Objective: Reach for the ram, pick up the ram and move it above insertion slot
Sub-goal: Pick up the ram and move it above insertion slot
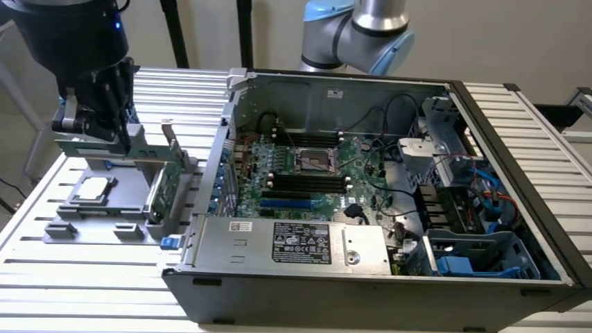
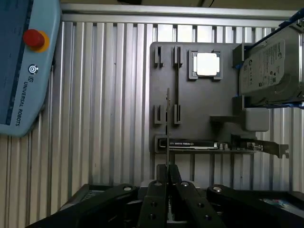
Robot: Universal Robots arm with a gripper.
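The ram (image 2: 167, 123) appears edge-on as a thin dark strip running out from my fingertips, over the grey parts fixture (image 2: 199, 109). My gripper (image 2: 167, 175) is shut on the ram's near end. Beside the ram, a narrow slot (image 2: 176, 80) in the fixture lies bare. In the exterior view my gripper (image 1: 107, 135) hangs over the far end of the fixture (image 1: 93, 222), at that view's left. The black insertion slots (image 1: 310, 182) lie on the motherboard inside the open computer case (image 1: 518, 208), well off to the exterior view's right of my gripper.
The fixture also holds a silver processor (image 2: 206, 64), a hard drive (image 2: 268, 66) and a broader card with a metal bracket (image 2: 199, 144). A blue teach pendant (image 2: 23, 61) lies on the slatted table. A second arm (image 1: 361, 31) stands behind the case.
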